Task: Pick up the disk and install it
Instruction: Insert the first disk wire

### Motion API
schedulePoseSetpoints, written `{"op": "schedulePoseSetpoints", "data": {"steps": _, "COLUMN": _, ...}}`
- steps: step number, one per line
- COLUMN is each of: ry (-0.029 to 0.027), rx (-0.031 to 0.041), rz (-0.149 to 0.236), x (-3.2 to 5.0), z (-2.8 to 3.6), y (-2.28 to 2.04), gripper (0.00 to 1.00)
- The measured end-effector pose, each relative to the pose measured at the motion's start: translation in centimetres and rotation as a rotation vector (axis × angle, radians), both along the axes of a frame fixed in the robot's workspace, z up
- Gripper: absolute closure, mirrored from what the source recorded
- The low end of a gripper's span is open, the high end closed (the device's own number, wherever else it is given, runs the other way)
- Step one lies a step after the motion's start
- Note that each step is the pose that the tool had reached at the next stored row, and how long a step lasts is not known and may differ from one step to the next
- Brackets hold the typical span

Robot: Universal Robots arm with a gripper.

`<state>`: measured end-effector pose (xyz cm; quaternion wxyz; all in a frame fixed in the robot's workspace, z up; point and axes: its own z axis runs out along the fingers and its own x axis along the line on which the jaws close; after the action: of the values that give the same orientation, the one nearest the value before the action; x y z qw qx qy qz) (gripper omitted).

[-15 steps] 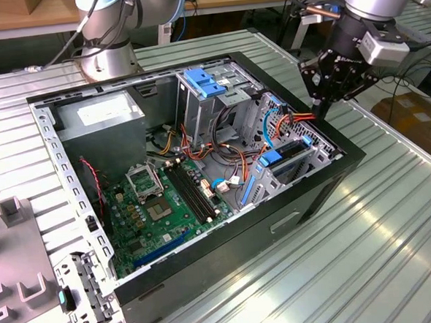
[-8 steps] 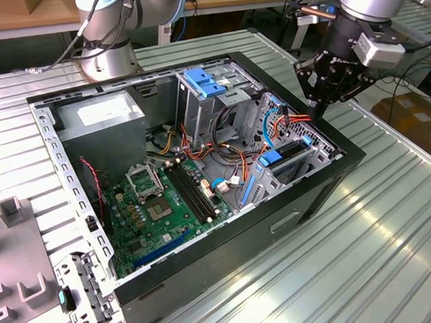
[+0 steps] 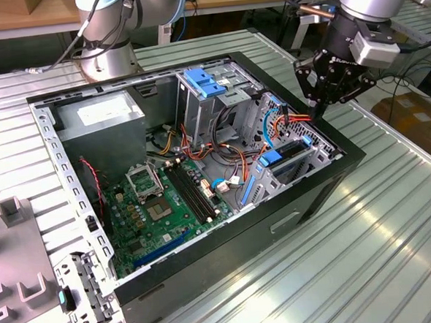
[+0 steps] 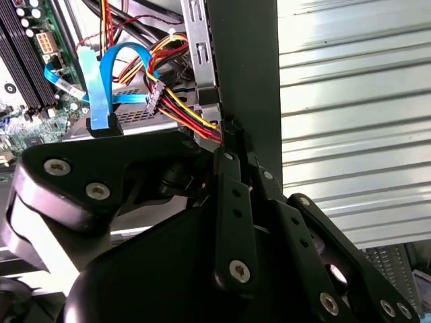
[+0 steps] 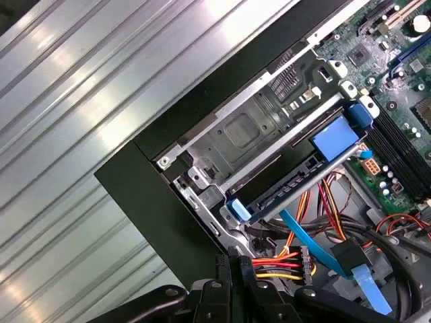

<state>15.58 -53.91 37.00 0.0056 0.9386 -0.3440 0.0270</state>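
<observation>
The disk (image 5: 289, 182) stands on edge in the metal bay at the corner of the open computer case (image 3: 316, 192), with blue rails and a blue tab (image 5: 333, 138) on it. In the exterior view the disk (image 3: 292, 151) sits low in that bay, at the case's right end. My gripper (image 3: 316, 111) hangs over the case rim just beside the bay. Its fingers (image 4: 229, 182) are closed on the wires in both wire-side views. A red, yellow and black wire bundle (image 5: 276, 266) with a black connector (image 5: 304, 262) runs up to my gripper (image 5: 242, 269). The wires are pinched between my fingers.
A blue flat cable (image 4: 108, 87) loops near the connector (image 4: 153, 94). Inside the case lie the green motherboard (image 3: 163, 201), a grey power-supply box (image 3: 99, 117) and a drive cage with a blue handle (image 3: 203, 82). Ribbed metal table (image 3: 367, 255) surrounds the case. Grey fixtures (image 3: 13, 210) stand at the exterior view's left.
</observation>
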Motion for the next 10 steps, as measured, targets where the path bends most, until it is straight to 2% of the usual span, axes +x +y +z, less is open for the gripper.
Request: {"op": "schedulePoseSetpoints", "data": {"steps": 10, "ry": 0.0000, "rx": -0.0001, "rz": -0.132, "x": 0.00, "z": -0.03, "y": 0.00, "gripper": 0.84}}
